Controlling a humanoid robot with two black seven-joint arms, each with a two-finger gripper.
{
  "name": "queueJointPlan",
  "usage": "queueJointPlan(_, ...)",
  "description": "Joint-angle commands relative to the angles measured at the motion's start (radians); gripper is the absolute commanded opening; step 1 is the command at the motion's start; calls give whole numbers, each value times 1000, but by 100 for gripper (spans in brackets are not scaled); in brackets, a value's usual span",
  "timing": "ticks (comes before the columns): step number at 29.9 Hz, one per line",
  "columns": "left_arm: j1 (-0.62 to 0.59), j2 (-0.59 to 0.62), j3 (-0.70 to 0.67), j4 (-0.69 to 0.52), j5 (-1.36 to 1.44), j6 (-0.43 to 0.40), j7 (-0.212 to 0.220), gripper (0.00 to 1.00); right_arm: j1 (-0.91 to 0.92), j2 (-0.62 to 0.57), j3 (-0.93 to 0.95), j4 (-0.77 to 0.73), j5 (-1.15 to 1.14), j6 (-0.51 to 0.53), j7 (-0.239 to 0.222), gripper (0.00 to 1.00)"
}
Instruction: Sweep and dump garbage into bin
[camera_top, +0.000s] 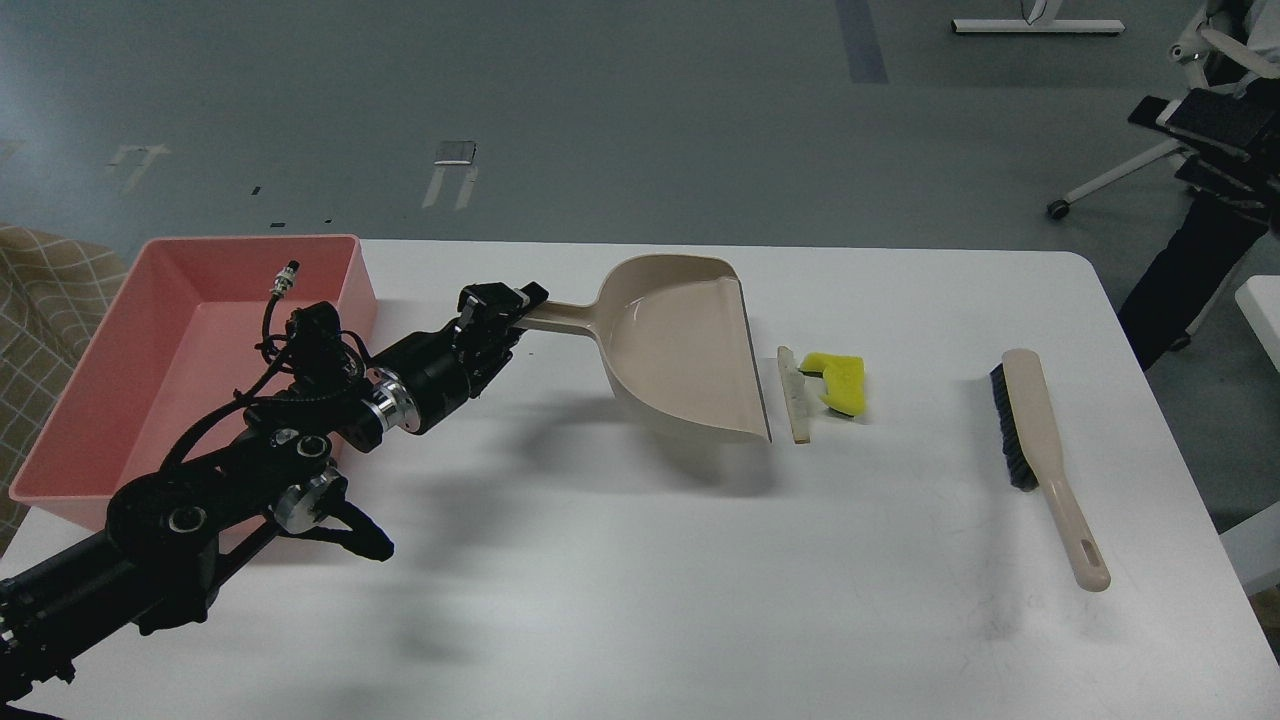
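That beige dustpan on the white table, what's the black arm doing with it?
The robot's left gripper has its jaws closed on the handle of the dustpan, whose open edge faces two scraps just beside it: a thin bread slice and a yellow sponge piece. Neither is in the pan yet. A brush lies untouched farther right, and the pink bin waits at the table's left end. The right gripper is in view at the upper right, beyond the table.

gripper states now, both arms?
Left gripper: closed on the dustpan handle.
Right gripper: open.
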Motion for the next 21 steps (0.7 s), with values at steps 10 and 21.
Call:
queueJointPlan(10,54,2,-2,3,78,9,-19,3,-84,-88,-112,274,-98,0,-131,81)
queueJointPlan(21,57,2,-3,-2,84,9,-21,3,-267,-172,-112,361,-95,0,-261,60)
